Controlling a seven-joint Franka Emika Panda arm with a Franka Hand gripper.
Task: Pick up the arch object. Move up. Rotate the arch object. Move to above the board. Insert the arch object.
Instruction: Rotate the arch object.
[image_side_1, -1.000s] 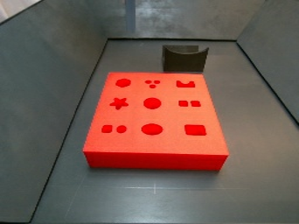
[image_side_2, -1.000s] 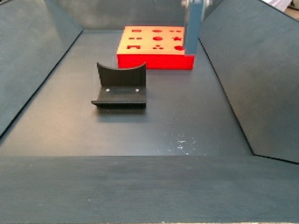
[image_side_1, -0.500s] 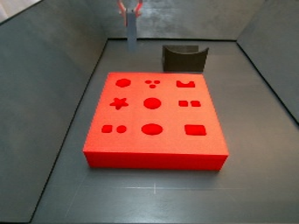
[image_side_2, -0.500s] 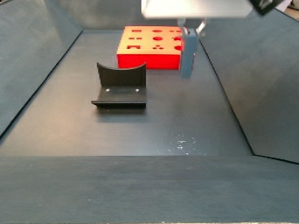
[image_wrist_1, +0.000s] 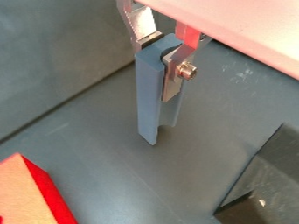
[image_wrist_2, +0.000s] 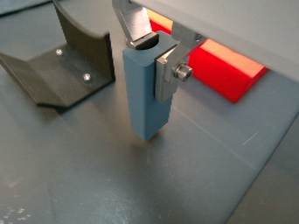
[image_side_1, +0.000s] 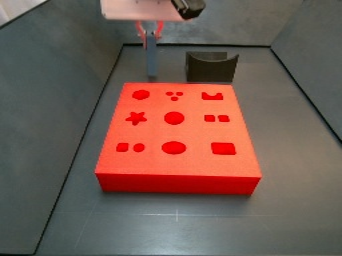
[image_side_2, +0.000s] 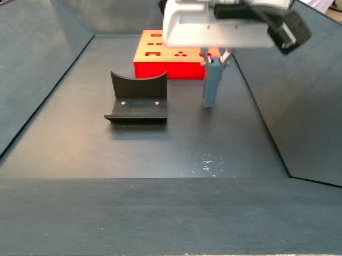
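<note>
Dark grey floor (image_side_2: 160, 150), grey walls. Gripper (image_side_2: 214, 60), earlier high near the frame top, now lower in both side views; pointing straight down, jaws clamped on arch object (image_side_2: 211, 82). Arch object upright, hanging just above the floor; silver fingers (image_wrist_1: 176, 66) pressed to its upper part in both wrist views (image_wrist_2: 146, 92). Board (image_side_1: 175, 135) flat on the floor beside it. Fixture (image_side_2: 136, 98) near, unmoved

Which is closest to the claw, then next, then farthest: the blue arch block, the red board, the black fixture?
Judged from a side view:
1. The arch object, held upright in the claw.
2. The fixture, just beside it.
3. The board, farther behind.
</note>
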